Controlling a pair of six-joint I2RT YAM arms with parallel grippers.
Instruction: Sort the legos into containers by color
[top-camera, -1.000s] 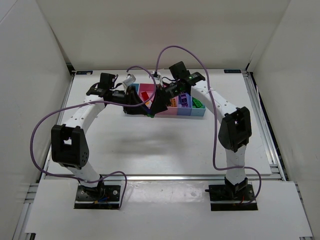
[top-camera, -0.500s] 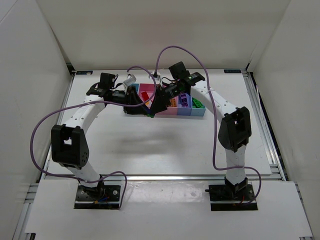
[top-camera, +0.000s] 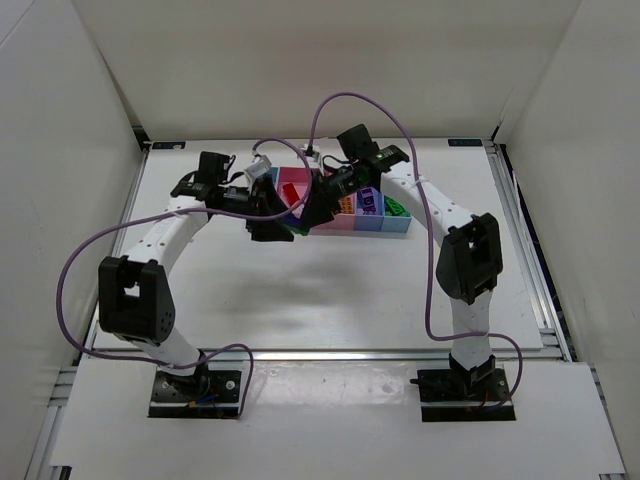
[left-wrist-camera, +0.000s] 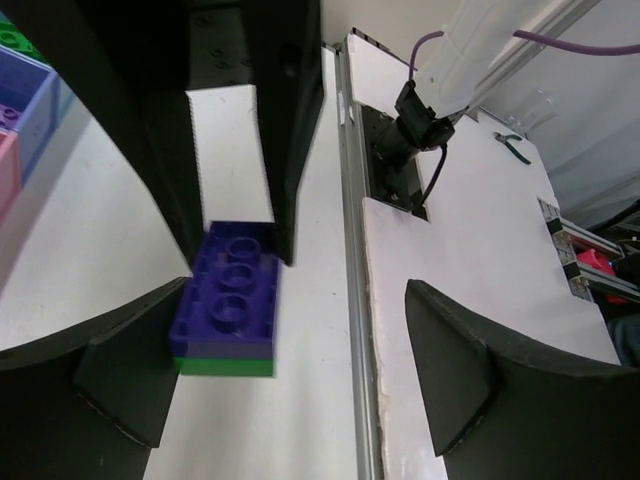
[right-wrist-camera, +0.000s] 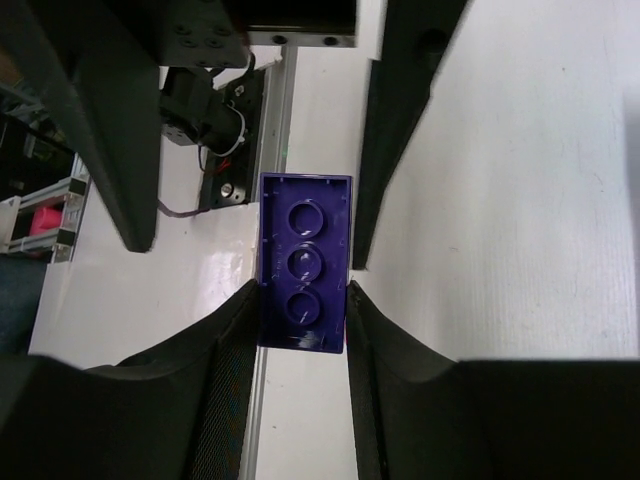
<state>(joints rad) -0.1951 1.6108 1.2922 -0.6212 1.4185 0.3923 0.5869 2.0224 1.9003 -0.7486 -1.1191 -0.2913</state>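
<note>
A purple lego stuck on a green one (left-wrist-camera: 228, 310) hangs just in front of the containers (top-camera: 340, 226). My right gripper (right-wrist-camera: 300, 300) is shut on this chunk (right-wrist-camera: 302, 265), its pads pressed to the long sides. My left gripper (left-wrist-camera: 298, 295) stands open around it, one finger (left-wrist-camera: 120, 380) close beside the chunk and the other (left-wrist-camera: 480, 380) well clear. From above, both grippers meet at the row's front left, left gripper (top-camera: 268, 226) and right gripper (top-camera: 308, 214), with a green edge of the chunk (top-camera: 298, 230) showing between them.
The bins hold sorted bricks: red (top-camera: 295, 190), orange (top-camera: 346, 204), purple (top-camera: 369, 200) and green (top-camera: 397, 207). The bin corner (left-wrist-camera: 25, 95) lies just left of my left gripper. The table's metal rail (left-wrist-camera: 350, 300) and near ledge run far in front of the grippers.
My left gripper has opened and let go of the chunk, shifting slightly toward the near side. The right gripper stays shut on it in the same place.
</note>
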